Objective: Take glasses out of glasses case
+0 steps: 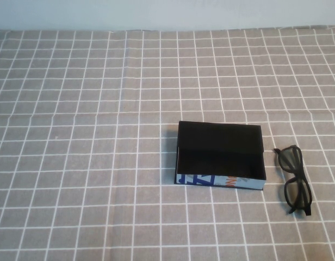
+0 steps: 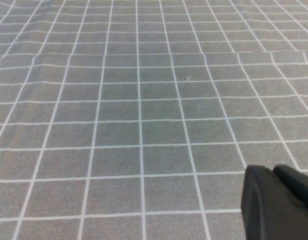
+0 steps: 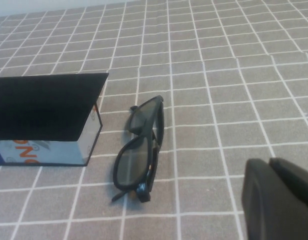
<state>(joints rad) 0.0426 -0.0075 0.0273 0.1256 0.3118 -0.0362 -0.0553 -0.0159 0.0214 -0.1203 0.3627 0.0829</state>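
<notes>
The glasses case [image 1: 222, 181] sits open on the checked cloth right of centre, black inside and empty, its white printed front side facing me. The glasses [image 1: 296, 176] lie folded on the cloth just right of the case, apart from it. In the right wrist view the glasses [image 3: 139, 150] lie beside the case [image 3: 44, 152]. My right gripper [image 3: 270, 162] is shut and empty, hanging back from the glasses on the near side. My left gripper [image 2: 274, 170] is shut and empty over bare cloth. Neither arm shows in the high view.
A grey tablecloth with a white grid [image 1: 102, 136] covers the whole table. A pale wall [image 1: 167, 13] runs along the far edge.
</notes>
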